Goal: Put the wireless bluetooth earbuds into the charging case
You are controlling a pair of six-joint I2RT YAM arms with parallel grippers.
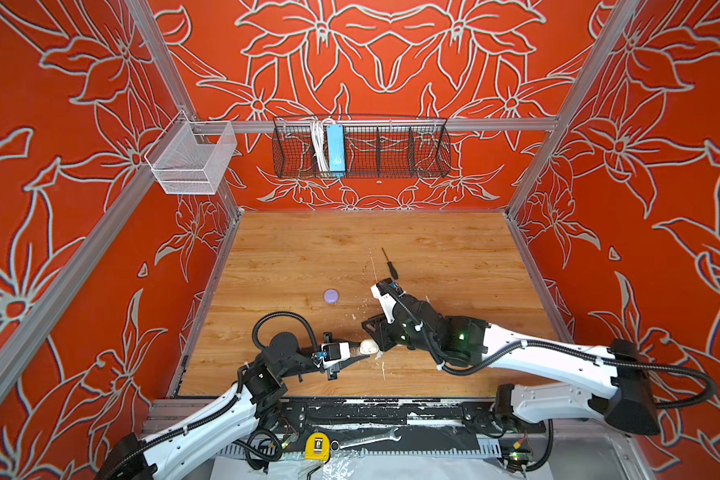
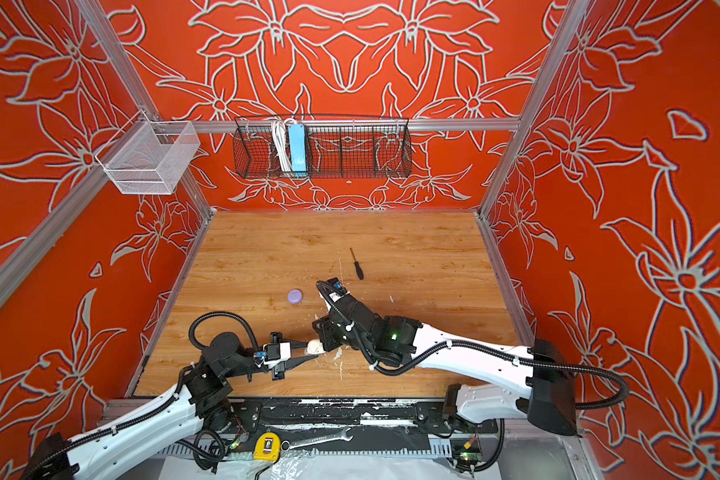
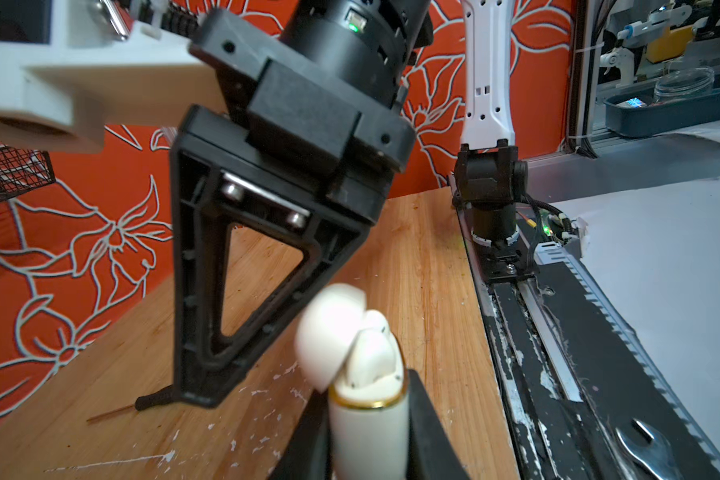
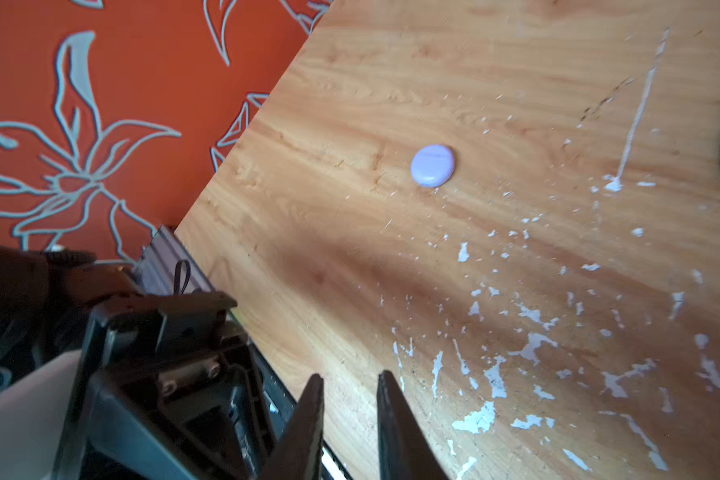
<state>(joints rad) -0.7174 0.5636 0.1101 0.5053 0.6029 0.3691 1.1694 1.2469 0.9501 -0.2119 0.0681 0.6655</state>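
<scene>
My left gripper [image 3: 368, 419] is shut on a cream-white charging case [image 3: 368, 440] with a gold rim, held upright just above the table's front part. Its lid [image 3: 329, 328] is swung open, and two cream earbuds [image 3: 375, 349] sit in the case's mouth. In both top views the case [image 1: 368, 347] [image 2: 316, 345] shows between the two grippers. My right gripper [image 4: 350, 374] [image 1: 366, 326] stands close behind the case with its tips in the air above the table. Its jaws are slightly apart with nothing between them. A closed lavender case [image 1: 330, 296] [image 4: 433, 165] lies farther back on the table.
A black screwdriver [image 1: 389, 264] [image 2: 356, 264] lies behind the right gripper. White flecks [image 4: 528, 345] dot the wood. A yellow tape measure [image 1: 316, 446] and a wrench [image 1: 366, 439] rest on the front rail. Wire baskets [image 1: 362, 149] hang on the back and left walls.
</scene>
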